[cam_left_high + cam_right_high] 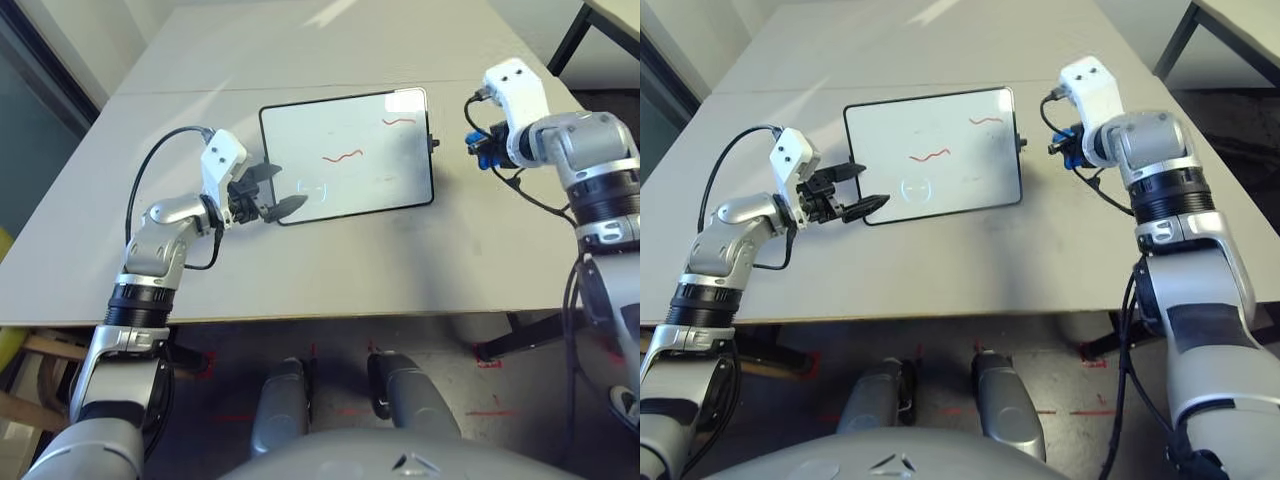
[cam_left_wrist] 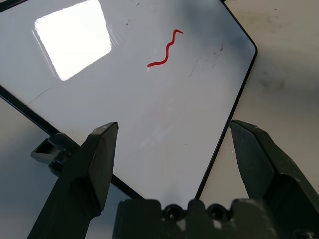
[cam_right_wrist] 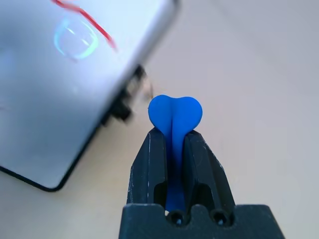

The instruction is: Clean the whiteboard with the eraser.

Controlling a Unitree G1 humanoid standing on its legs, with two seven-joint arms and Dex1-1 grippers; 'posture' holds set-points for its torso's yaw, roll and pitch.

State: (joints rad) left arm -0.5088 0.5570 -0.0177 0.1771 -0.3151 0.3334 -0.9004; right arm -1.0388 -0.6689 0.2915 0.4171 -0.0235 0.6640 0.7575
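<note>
The whiteboard (image 1: 345, 155) lies flat mid-table and carries two red squiggles (image 1: 342, 156), plus a faint circle of reflected light near its front left. My left gripper (image 1: 270, 190) is open, its fingers (image 2: 99, 154) standing either side of the board's near-left corner (image 2: 199, 191). My right gripper (image 3: 174, 137) is shut on the blue eraser (image 3: 175, 117), whose rounded end sticks out past the fingertips. It hovers just right of the board's right edge, beside the small black side knob (image 1: 435, 144).
The grey table (image 1: 330, 270) has open surface in front of and behind the board; its front edge runs close to my body. A black cable (image 1: 150, 175) loops off my left wrist. Another table's dark leg (image 1: 565, 40) stands at the far right.
</note>
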